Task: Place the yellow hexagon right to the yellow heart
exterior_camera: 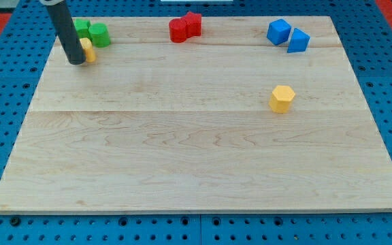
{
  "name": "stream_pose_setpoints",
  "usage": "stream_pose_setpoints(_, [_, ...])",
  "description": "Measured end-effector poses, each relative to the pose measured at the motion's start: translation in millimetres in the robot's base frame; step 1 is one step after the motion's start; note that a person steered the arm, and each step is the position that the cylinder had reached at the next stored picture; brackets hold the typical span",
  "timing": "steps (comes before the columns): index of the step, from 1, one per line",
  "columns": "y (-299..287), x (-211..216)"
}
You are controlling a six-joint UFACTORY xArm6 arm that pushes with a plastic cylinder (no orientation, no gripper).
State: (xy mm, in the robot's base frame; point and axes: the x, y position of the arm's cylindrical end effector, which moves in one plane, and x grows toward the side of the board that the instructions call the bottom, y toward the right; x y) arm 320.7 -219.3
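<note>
Yellow hexagon (282, 98) sits alone at view's right, w/ my tip (77, 62) touching yellow heart (88, 50).

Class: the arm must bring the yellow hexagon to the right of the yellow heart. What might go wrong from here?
1. My tip touches the yellow heart; leaving may nudge it.
2. The green blocks crowd the heart, so the arriving yellow hexagon could bump them.
3. The long push may drift.

2 green blocks (92, 32) touching, top left | 2 red blocks (185, 28) touching, top centre | 2 blue blocks (288, 35) touching, top right | wooden board (182, 156)
</note>
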Motion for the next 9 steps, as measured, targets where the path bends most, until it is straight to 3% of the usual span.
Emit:
stream_pose_setpoints(2, [13.8,-14.2])
stream_pose_setpoints(3, [41.5,2.6])
stream_pose_setpoints(6, [332.8,12.7])
stream_pose_setpoints(7, [416.7,56.2])
stream_pose_setpoints(8, [414.0,115.2])
stream_pose_setpoints(9, [366.8,139.5])
